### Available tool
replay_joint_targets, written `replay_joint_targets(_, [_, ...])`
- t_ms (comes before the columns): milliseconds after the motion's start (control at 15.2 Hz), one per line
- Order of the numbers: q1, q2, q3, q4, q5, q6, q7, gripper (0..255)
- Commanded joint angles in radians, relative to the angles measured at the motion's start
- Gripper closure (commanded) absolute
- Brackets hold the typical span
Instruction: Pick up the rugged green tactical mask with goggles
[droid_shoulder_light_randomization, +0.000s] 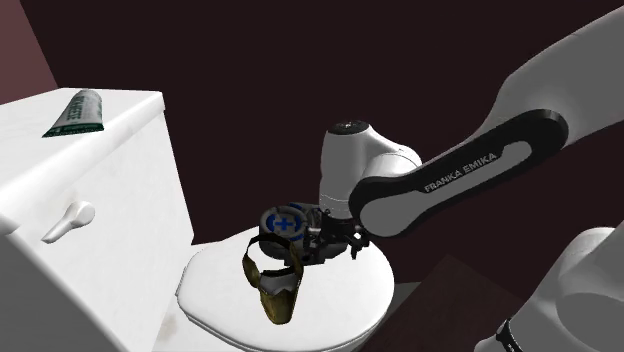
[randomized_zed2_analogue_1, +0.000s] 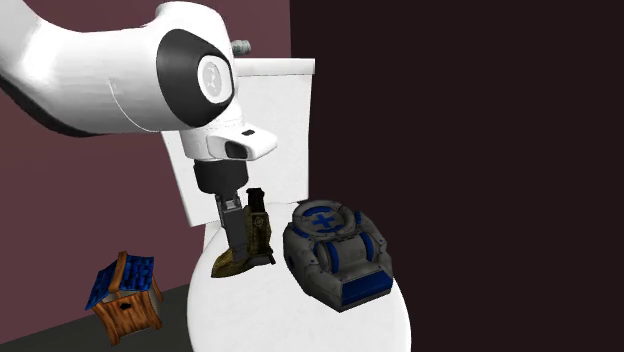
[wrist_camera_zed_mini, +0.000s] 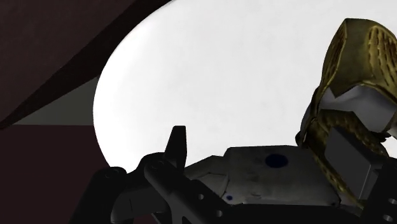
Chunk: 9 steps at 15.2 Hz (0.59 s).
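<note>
- Status: pick not confirmed. The gripper (randomized_zed2_analogue_1: 243, 216) is down at the mask (randomized_zed2_analogue_1: 252, 246), which stands on the toilet lid (randomized_zed2_analogue_1: 300, 325) on the second exterior view's left side. Its low end is at or just off the lid surface, and I cannot tell which.
- Grip state: cannot tell whether the gripper is spread or closed, or has any hold on the mask. In the wrist view the mask sits off to 1 side of the gripper's line, not centred.
- My read: approach not done. Lining up with the mask, a secure clamp and the lift are left.
- Materials and shapes, second exterior view, left to right:
- birdhouse (randomized_zed2_analogue_1: 125, 295) on the floor (randomized_zed2_analogue_1: 40, 340): boxy, plank-look walls, blue tiled roof, well apart from the mask.
- Mask: olive-brown rather than clear green. It has a ribbed, hard-looking domed shell, flat grey visor panels (wrist_camera_zed_mini: 359, 105) and a thin strap loop (droid_shoulder_light_randomization: 249, 264). With few parallel faces, it will probably be awkward to clamp.
- grey device (randomized_zed2_analogue_1: 335, 250): chunky rounded casing with blue trim and a blue cross on top, just beside the mask. There is a risk of knocking it during the lift.
- Lid: smooth white oval, likely slippery.
</note>
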Motion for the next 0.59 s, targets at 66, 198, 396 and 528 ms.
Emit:
replay_joint_targets(66, [-0.011,0.139,0.037,0.059,-0.091,0.065,0.141,0])
replay_joint_targets(198, [-0.005,0.235,0.044,0.107,-0.169,0.096,0.242,0])
replay_joint_targets(396, [0.033,0.377,0.023,0.19,-0.284,0.126,0.385,0])
replay_joint_targets(528, [0.059,0.431,0.004,0.228,-0.322,0.134,0.435,0])
